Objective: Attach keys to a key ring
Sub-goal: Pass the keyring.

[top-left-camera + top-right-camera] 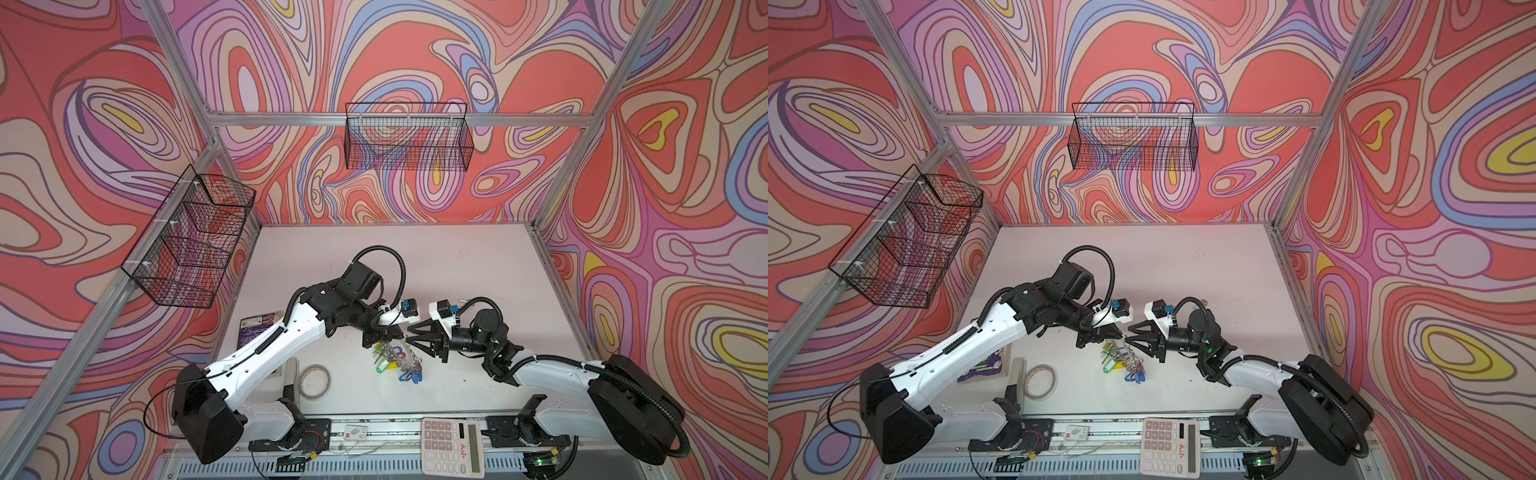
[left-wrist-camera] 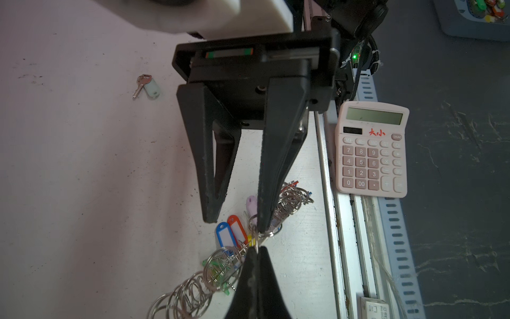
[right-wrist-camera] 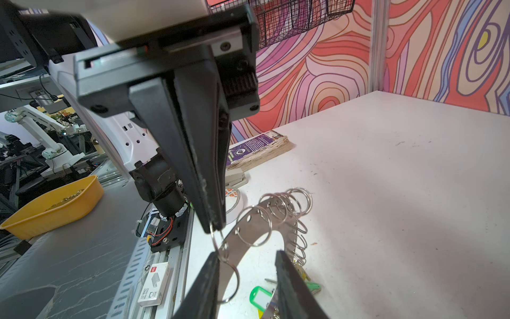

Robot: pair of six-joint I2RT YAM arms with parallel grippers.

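Jaws of the left gripper (image 3: pixel 214 227) are pressed fully together, pinching the wire of one small split ring (image 3: pixel 220 245) on the rim of the key ring (image 3: pixel 248 229). The jaws of the right gripper (image 3: pixel 246 253) stand partly open and grip nothing. They reach either side of the ring's flat metal band, and one finger (image 3: pixel 209 276) touches the pinched split ring.

In both top views the two grippers meet tip to tip over the middle of the table (image 1: pixel 457 266), left gripper (image 1: pixel 401 333) facing right gripper (image 1: pixel 408 336). The key ring (image 1: pixel 411 360) sits tilted just below them, its upper edge at the jaws and its lower part hanging clear of the table. The keys (image 1: pixel 384 366) already on it hang bunched there, with green, yellow and blue tags. The left wrist view also shows a blue tag (image 2: pixel 225 234) and an orange-red tag (image 2: pixel 238 228).

A lone key (image 2: pixel 149 86) with a pale mint tag lies well apart on bare table. A tape roll (image 1: pixel 316 381) rests near the left arm, a purple booklet (image 1: pixel 257 326) sits partly under that arm, and a calculator (image 1: pixel 453 446) sits on the front rail.
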